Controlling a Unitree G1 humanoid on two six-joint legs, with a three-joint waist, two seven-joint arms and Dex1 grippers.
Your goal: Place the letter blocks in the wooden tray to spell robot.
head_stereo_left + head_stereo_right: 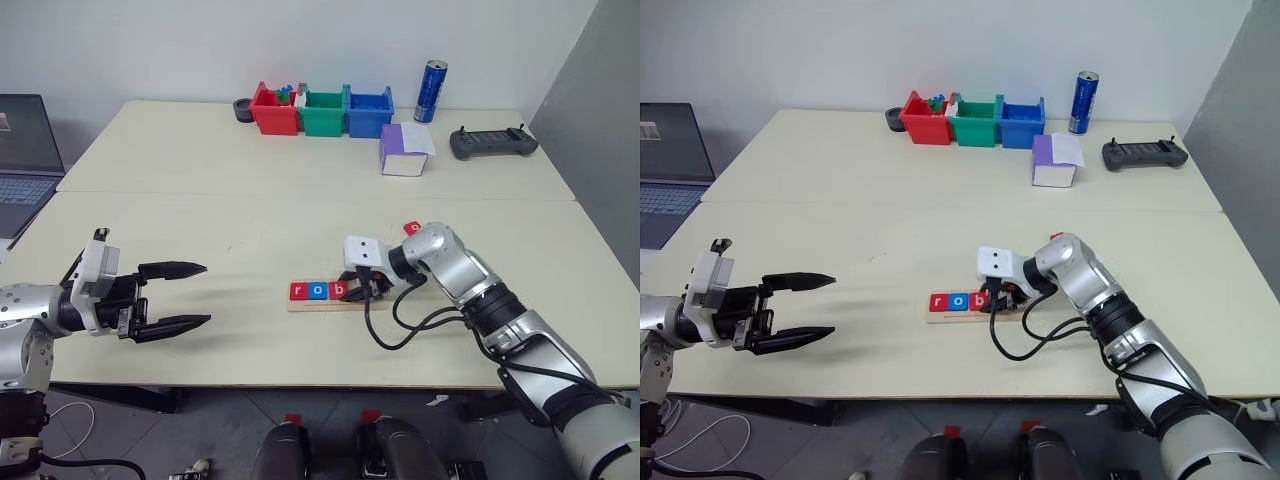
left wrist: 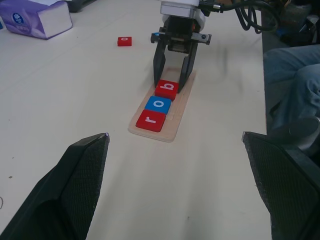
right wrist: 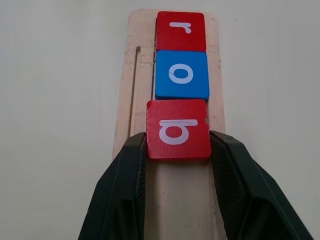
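Looking down from the head, the wooden tray (image 1: pixel 325 301) carries red r, blue o and red b tile (image 1: pixel 339 290), the right gripper (image 1: pixel 362 290) at the b.

Left wrist: left gripper (image 2: pixel 175 187) spread wide, empty, near the tray; another red tile (image 2: pixel 125 41) beyond it.

Right wrist: fingers (image 3: pixel 127 170) clamp the b.

- The left arm sticks out at the robot's left side and bends in toward the middle.
- The left gripper (image 1: pixel 188 295) hangs in the air above the worktop (image 1: pixel 200 210), pointing sideways to the right and tipped down a little.
- Its jaws are wide apart, one black finger above the other, with nothing between them.
- The right arm reaches forward and across to the left, with a black cable looping under its wrist.
- The right gripper (image 2: pixel 172 82) points down and to the left.
- Its jaws press both sides of the red "b" block (image 3: pixel 178 129).
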